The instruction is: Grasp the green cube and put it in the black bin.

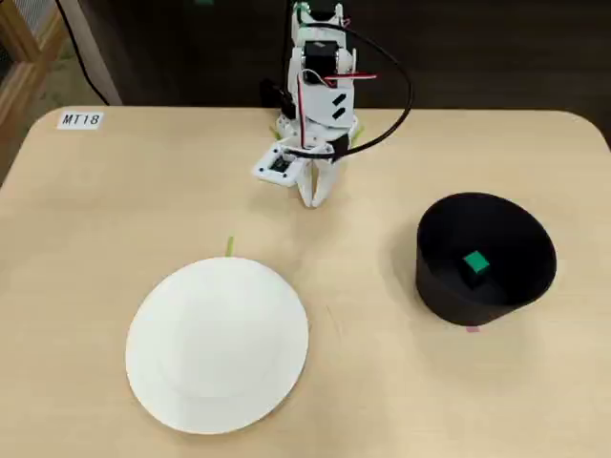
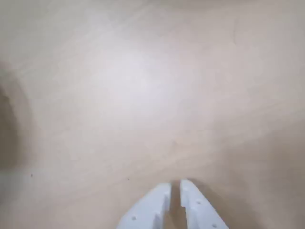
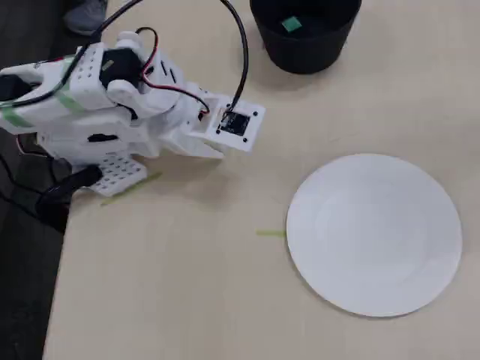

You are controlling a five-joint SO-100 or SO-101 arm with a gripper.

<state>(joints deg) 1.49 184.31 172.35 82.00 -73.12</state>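
Observation:
The green cube [image 1: 475, 263] [image 3: 291, 25] lies on the floor of the black bin [image 1: 449, 296] [image 3: 304, 56], which stands on the right of the table in a fixed view. My gripper [image 1: 315, 202] [image 2: 175, 183] is folded back close to the arm's base, well left of the bin, pointing down at bare tabletop. Its white fingers [image 2: 155, 202] sit almost together and hold nothing. The wrist view shows only wood under the fingertips.
A large white plate [image 1: 218, 329] [image 3: 373, 232] lies at the table's front, with a thin green tape strip [image 1: 229, 246] [image 3: 270, 233] at its edge. A label reading MT18 [image 1: 79, 120] is stuck at the far left corner. The arm's base [image 3: 67, 127] stands at the table's edge.

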